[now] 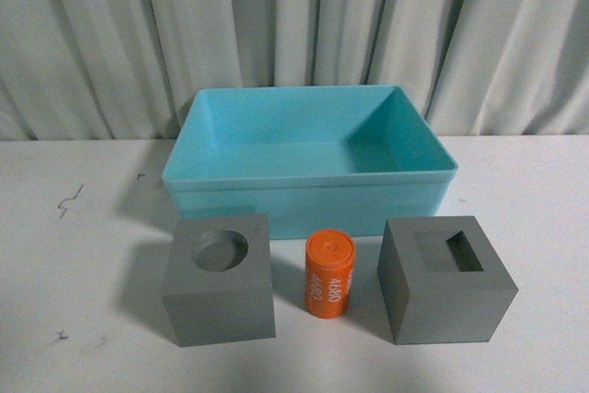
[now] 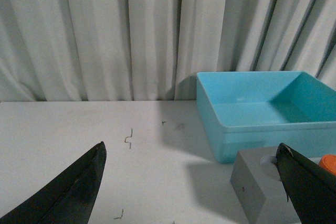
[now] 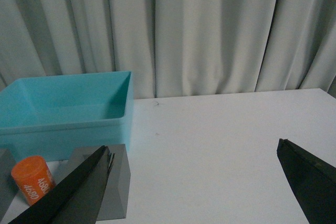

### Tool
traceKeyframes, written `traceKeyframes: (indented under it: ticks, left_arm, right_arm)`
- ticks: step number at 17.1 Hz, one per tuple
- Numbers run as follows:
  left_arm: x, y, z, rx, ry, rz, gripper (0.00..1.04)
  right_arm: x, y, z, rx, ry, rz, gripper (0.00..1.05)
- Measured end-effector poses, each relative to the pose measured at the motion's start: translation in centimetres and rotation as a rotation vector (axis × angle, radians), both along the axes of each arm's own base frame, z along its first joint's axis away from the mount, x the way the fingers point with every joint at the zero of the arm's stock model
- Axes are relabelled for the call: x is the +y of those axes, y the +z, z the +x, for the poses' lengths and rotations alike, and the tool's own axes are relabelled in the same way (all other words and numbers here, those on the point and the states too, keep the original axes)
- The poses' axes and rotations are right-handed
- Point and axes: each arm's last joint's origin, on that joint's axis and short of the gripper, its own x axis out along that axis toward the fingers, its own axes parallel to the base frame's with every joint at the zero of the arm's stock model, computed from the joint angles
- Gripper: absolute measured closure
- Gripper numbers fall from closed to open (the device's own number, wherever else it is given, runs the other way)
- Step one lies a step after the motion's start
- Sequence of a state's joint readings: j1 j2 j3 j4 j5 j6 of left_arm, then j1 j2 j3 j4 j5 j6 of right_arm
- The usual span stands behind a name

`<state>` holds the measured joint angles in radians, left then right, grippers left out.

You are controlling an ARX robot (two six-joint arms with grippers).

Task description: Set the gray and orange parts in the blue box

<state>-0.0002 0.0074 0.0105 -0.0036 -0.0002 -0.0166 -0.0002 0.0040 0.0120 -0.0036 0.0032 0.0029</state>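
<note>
In the front view the blue box (image 1: 304, 204) stands at the middle of the table, with nothing inside it. Before it in a row are a gray cube with a round recess (image 1: 221, 296), an upright orange cylinder printed "4680" (image 1: 329, 275), and a gray cube with a rectangular recess (image 1: 444, 296). Neither arm shows there. My left gripper (image 2: 190, 146) is open over bare table, with the round-recess cube (image 2: 257, 192), the box (image 2: 252, 129) and a sliver of the cylinder (image 2: 329, 163) beside one finger. My right gripper (image 3: 192, 145) is open, with the rectangular-recess cube (image 3: 118, 187), cylinder (image 3: 32, 179) and box (image 3: 63, 135) off to one side.
A pleated grey-white curtain (image 1: 294, 25) hangs close behind the box. The white table (image 1: 74, 227) carries a few small dark marks (image 1: 69, 200) to the left of the parts. Bare tabletop lies on both sides of the row.
</note>
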Motion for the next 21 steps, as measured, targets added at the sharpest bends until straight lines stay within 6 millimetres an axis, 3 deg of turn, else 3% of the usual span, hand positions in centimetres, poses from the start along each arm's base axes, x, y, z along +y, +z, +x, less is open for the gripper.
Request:
traceKeyframes:
  ticks: [21]
  left_arm:
    - [0.0,0.0,0.0,0.0,0.0,0.0,0.07]
  right_arm:
    - [0.0,0.0,0.0,0.0,0.0,0.0,0.06]
